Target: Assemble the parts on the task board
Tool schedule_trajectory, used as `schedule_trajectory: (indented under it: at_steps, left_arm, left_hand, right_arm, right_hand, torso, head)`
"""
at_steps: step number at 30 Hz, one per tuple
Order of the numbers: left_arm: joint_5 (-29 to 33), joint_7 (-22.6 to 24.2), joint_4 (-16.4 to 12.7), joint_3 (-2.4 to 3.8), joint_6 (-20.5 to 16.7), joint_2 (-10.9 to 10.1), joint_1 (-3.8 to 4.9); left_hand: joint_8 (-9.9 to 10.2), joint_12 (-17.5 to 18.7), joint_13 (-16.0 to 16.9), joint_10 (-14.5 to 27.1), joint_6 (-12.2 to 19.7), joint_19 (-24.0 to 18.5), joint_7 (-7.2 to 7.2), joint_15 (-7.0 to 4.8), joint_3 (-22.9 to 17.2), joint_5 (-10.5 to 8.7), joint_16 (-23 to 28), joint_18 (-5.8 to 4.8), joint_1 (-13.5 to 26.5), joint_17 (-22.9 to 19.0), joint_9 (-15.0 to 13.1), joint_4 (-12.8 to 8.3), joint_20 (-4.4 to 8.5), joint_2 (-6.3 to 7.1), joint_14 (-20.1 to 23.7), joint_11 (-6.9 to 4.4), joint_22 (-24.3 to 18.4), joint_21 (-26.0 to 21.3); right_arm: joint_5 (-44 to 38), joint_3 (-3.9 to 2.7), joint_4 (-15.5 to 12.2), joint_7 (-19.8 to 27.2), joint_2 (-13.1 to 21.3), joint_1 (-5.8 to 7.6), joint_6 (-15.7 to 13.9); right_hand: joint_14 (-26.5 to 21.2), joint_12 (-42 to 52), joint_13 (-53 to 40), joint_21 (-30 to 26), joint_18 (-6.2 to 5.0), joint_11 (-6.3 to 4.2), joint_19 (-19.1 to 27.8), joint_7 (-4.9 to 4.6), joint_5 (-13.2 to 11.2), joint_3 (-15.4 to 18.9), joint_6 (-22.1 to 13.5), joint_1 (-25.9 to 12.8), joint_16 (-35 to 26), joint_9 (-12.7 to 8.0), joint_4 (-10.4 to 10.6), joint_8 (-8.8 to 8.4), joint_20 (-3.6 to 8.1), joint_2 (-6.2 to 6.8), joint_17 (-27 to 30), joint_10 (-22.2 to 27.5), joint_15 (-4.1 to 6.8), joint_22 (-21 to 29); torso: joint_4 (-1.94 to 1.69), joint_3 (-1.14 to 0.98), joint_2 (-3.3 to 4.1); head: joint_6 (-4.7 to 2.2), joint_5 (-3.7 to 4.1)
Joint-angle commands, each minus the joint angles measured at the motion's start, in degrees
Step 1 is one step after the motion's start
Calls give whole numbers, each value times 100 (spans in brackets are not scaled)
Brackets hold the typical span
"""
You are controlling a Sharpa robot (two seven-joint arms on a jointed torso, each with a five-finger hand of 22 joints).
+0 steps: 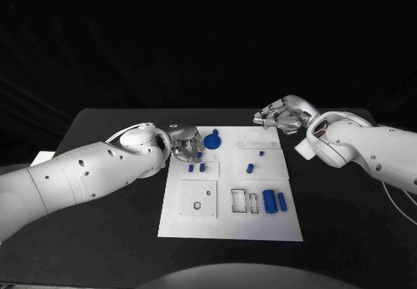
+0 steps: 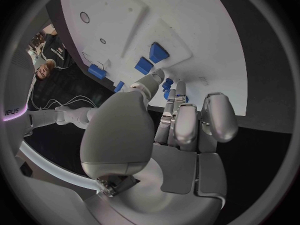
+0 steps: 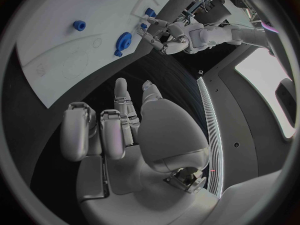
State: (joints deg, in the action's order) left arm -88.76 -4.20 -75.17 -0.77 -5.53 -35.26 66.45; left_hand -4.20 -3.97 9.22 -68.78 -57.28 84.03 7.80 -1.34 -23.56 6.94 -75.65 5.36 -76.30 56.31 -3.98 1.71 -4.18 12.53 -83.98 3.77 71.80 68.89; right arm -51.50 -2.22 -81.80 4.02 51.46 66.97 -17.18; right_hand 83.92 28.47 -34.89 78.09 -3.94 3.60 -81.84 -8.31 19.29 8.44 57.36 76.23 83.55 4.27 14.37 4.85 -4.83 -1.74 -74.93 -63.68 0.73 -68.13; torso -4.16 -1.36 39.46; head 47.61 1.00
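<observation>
Left hand working at the board's far-left part; right hand waiting off the far corner.

The left hand, fingers curled down, hovers just above small blue parts on the board; whether it grips one I cannot tell. To do this well, I judge it should seat one part squarely and press straight down. The right hand hovers over the table past the board's far edge, fingers loosely curled, holding nothing. The gear lies just beside the left hand.
</observation>
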Motion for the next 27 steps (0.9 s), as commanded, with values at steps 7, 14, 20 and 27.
schedule_trajectory:
  at_steps: [7,14,20,27]
  left_arm:
    - [100,147,-43,10,-87,-13,3]
    - [119,176,-50,12,-112,-10,3]
    - [115,192,-52,13,-113,-6,3]
    - [114,190,-48,13,-87,-4,3]
  left_hand:
    - [-95,-24,24,42,-236,134,-36,10,4,42,22,-84,-127,-4,-23,30,-22,-72,-27,-4,5,-20]
    - [-148,-27,36,28,-419,138,-71,-2,-91,30,11,-85,-189,13,-34,59,-12,-185,-32,-16,15,-19]
    - [-157,-24,38,30,-471,137,-81,-3,-126,23,4,-83,-193,23,-35,79,-10,-221,-35,-18,8,-31]
    - [-158,-24,39,28,-480,137,-82,-3,-132,22,4,-83,-191,23,-34,84,-9,-227,-35,-18,8,-32]
  right_arm:
    - [-9,-1,4,52,-11,-7,55]
    - [-8,-1,10,52,-17,-9,57]
    - [-4,-1,18,54,-29,-13,60]
    - [-2,-1,22,54,-36,-20,63]
  right_hand:
    - [419,-37,6,-30,-48,1,31,-12,-15,35,22,7,-20,-6,-13,-36,-1,-51,-673,-36,21,9]
    - [419,-37,6,-30,-48,1,31,-12,-15,35,22,7,-20,-6,-13,-36,-1,-51,-673,-36,21,9]
    - [419,-37,6,-30,-48,1,31,-12,-15,35,22,7,-20,-6,-13,-36,-1,-51,-673,-36,21,9]
    - [419,-37,6,-30,-48,1,31,-12,-15,35,22,7,-20,-6,-13,-36,-1,-51,-673,-36,21,9]
  torso:
    - [-3,-1,1]
    - [-4,1,2]
    - [-5,-1,-1]
    - [-3,-1,1]
  head:
    - [-12,3]
    - [-10,4]
    - [-11,3]
    - [-10,-2]
